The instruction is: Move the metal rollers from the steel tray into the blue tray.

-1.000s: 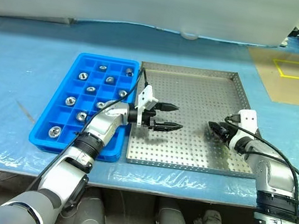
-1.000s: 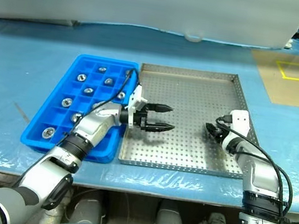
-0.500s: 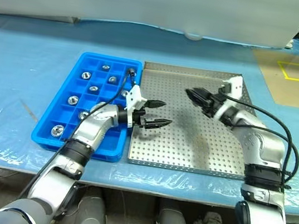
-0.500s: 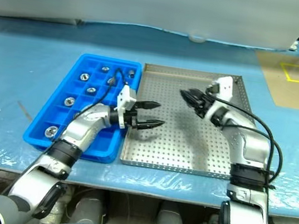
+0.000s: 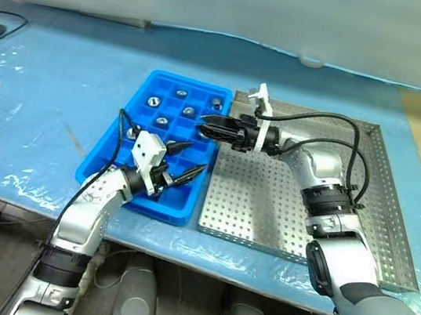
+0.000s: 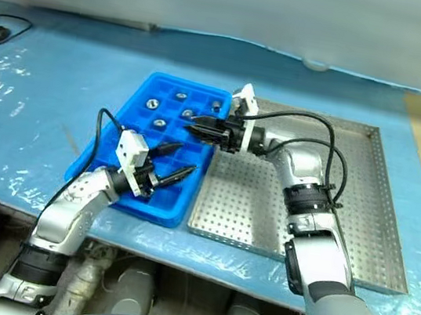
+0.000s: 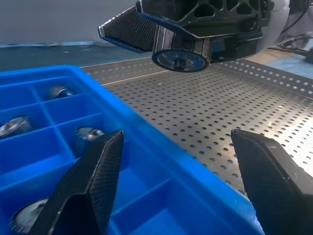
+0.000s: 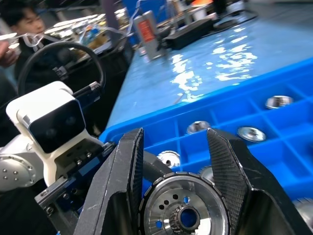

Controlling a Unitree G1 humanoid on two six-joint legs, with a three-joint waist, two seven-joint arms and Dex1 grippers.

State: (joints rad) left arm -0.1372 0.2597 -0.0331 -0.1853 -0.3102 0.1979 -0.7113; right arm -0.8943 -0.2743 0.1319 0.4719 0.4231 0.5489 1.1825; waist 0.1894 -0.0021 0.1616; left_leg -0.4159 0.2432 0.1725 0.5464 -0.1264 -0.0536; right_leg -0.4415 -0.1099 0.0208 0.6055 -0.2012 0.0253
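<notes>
Right end effector (image 5: 205,127) carried roller (image 8: 185,214) over blue tray (image 5: 107,159), rollers in compartments

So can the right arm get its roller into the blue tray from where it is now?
Probably yes. The right gripper, fingers shut on a metal roller, hangs over the blue tray's edge next to the steel tray. The left gripper sits nearer the tray's front corner, apart from it.

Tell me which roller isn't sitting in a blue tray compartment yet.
The roller clamped in the right gripper, held in the air by the blue tray. The rest all lie down inside compartments.
</notes>
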